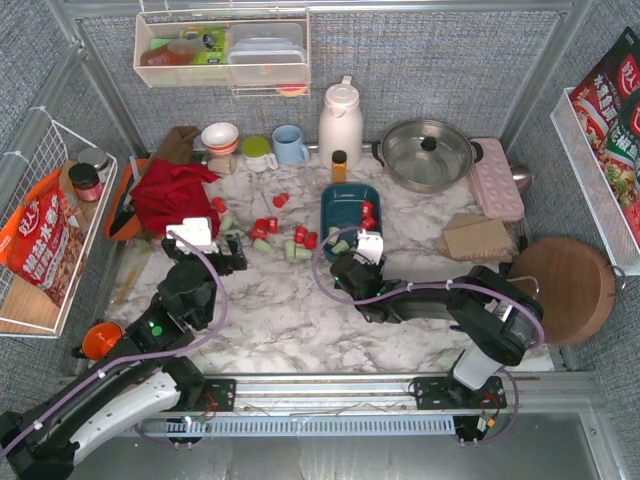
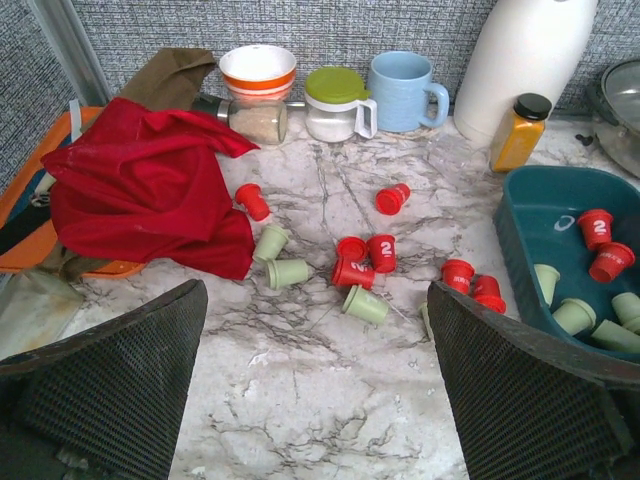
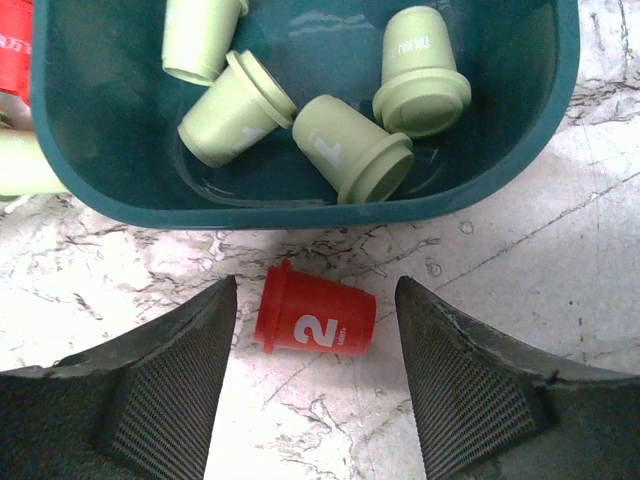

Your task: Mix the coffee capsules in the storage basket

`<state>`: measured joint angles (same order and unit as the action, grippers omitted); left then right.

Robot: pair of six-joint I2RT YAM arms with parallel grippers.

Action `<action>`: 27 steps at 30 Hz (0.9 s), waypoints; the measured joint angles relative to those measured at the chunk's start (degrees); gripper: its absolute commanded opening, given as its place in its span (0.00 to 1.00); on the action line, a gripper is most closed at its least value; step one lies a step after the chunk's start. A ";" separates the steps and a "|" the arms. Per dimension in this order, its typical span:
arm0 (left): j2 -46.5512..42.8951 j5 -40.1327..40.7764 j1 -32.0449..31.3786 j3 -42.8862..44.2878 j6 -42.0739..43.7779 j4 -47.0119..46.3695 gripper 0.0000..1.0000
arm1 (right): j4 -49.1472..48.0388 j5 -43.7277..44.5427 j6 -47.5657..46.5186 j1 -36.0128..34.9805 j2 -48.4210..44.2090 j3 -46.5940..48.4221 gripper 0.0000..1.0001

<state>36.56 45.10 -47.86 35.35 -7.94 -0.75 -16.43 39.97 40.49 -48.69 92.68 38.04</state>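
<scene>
The dark teal storage basket (image 1: 338,206) stands at mid-table and holds several mint green capsules (image 3: 352,150) and a few red ones (image 2: 596,228). My right gripper (image 3: 315,335) is open at the basket's near wall (image 3: 300,207). One red capsule (image 3: 316,321) marked "2" lies on its side on the marble between the fingers, untouched. More red capsules (image 2: 366,260) and green capsules (image 2: 366,304) lie scattered on the table left of the basket (image 2: 528,215). My left gripper (image 2: 315,385) is open and empty, high above the table. Both grippers show from above, the left one (image 1: 230,258) and the right one (image 1: 347,262).
A red cloth (image 1: 170,195) lies at the left. A light-blue mug (image 1: 290,145), a white thermos (image 1: 340,120), a small yellow bottle (image 1: 339,165) and a steel pot (image 1: 428,155) line the back. A pink tray (image 1: 495,178), cardboard (image 1: 478,238) and a round board (image 1: 560,290) sit at the right.
</scene>
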 measured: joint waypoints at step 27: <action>-7.58 1.36 0.39 -1.40 -0.72 -0.09 0.99 | 4.42 0.07 -8.46 0.00 -13.38 -0.39 0.35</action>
<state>28.97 46.46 -47.46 33.95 -8.67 -0.84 -12.01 40.03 32.03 -48.69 79.31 37.65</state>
